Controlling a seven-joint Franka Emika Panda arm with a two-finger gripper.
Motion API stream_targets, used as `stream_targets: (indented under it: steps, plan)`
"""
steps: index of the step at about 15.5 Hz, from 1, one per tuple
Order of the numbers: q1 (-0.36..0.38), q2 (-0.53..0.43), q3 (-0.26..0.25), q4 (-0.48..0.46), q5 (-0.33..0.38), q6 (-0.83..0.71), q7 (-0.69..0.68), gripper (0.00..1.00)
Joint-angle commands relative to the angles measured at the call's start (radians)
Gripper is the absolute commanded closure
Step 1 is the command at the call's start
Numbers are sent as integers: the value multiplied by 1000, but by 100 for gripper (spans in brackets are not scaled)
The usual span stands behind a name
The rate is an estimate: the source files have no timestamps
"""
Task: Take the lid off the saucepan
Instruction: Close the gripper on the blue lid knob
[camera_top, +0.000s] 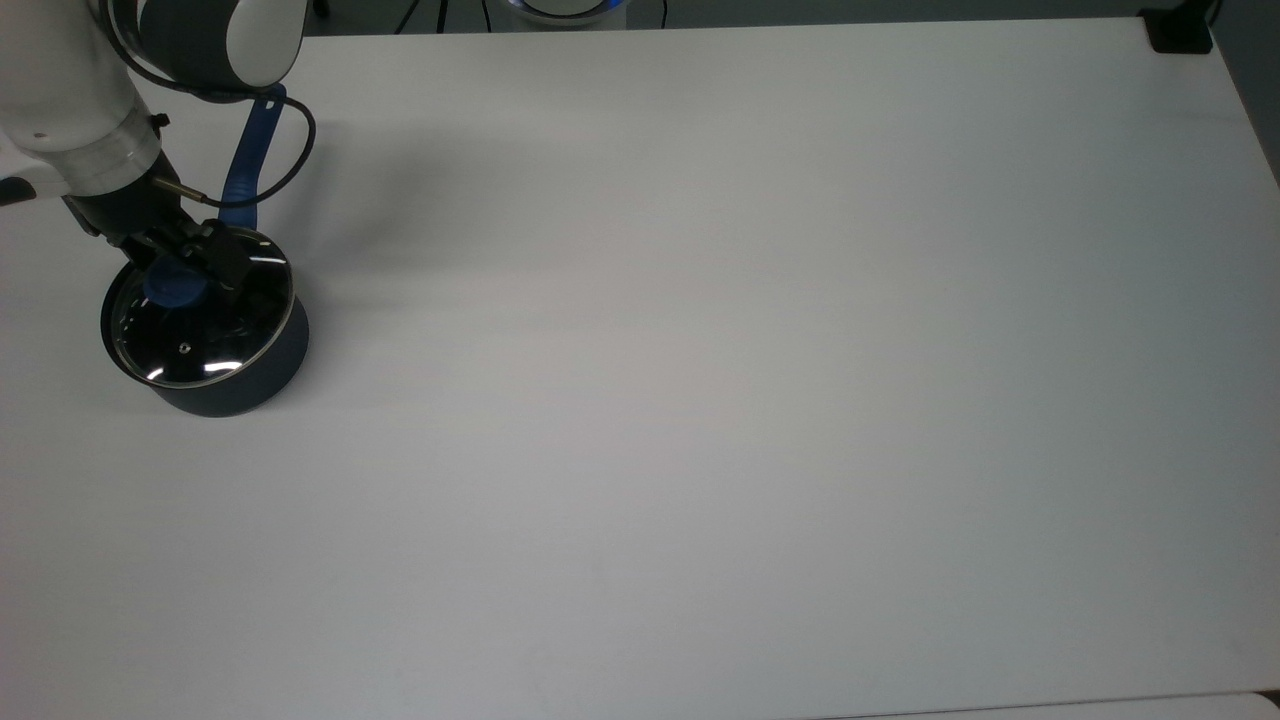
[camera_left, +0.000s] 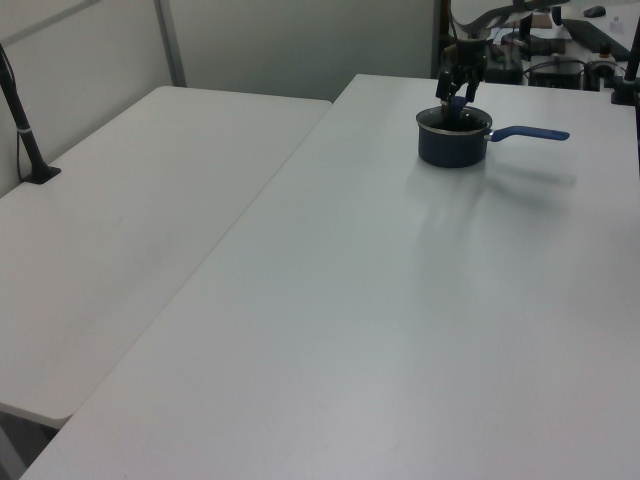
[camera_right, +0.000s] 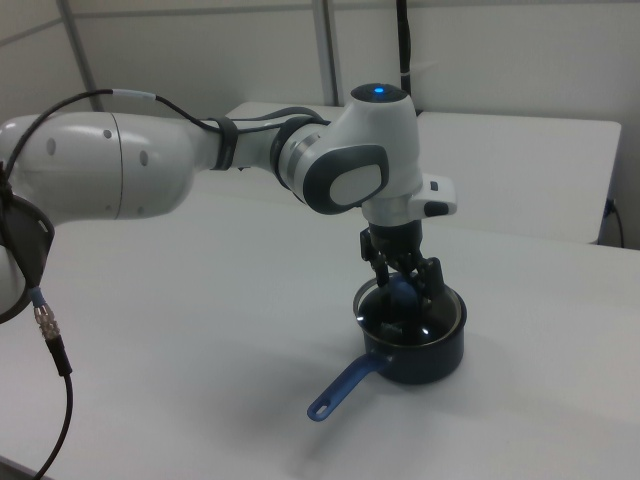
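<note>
As I read the top view from its left edge, one arm (camera_top: 70, 90) reaches down at the top view's far left, and its single gripper (camera_top: 185, 268) sits directly over one saucepan (camera_top: 235, 385). One lid (camera_top: 200, 335) lies seated on the pan, its metal rim level with the pan's edge all round. I count one blue knob (camera_top: 175, 288) and one small steam hole (camera_top: 183, 348) in the glass. The two fingers straddle the knob, one on each side; I cannot tell whether they press on it or stand just clear. One black cable (camera_top: 290, 160) loops from the wrist across the long blue handle (camera_top: 250, 150), which runs toward the top view's upper edge and passes under the arm.

To the right of the pan the white table (camera_top: 750, 350) carries only one black block (camera_top: 1178, 32), at its far corner on the top view's upper right.

Left view: two white tables side by side, one black post (camera_left: 25, 130) at the left view's left edge, then the saucepan (camera_left: 452, 146) near the far end of the right-hand table, gripper (camera_left: 458, 92) above it, handle (camera_left: 530, 132) pointing to the left view's right.

Right view: arm (camera_right: 200, 160) enters from the right view's left; the gripper (camera_right: 403, 285) is down on the knob (camera_right: 403, 293), lid (camera_right: 420, 322) on the saucepan (camera_right: 425, 360), handle (camera_right: 345, 388) toward the right view's lower left, with one hole at its end.
</note>
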Motion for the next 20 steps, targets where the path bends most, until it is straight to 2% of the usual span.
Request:
stream_targets:
  steps: [1, 4, 9, 15, 20]
  plan:
    - [-6, 1, -4, -25, 56, 80, -47, 0]
    - [-22, 6, -7, -28, 122, 81, -79, 0]
    - [-22, 7, -10, -30, 165, 25, -94, 0]
    - [-17, 6, -9, -27, 170, -1, -93, 0]
    - [-17, 4, -9, -22, 171, 0, -91, 5]
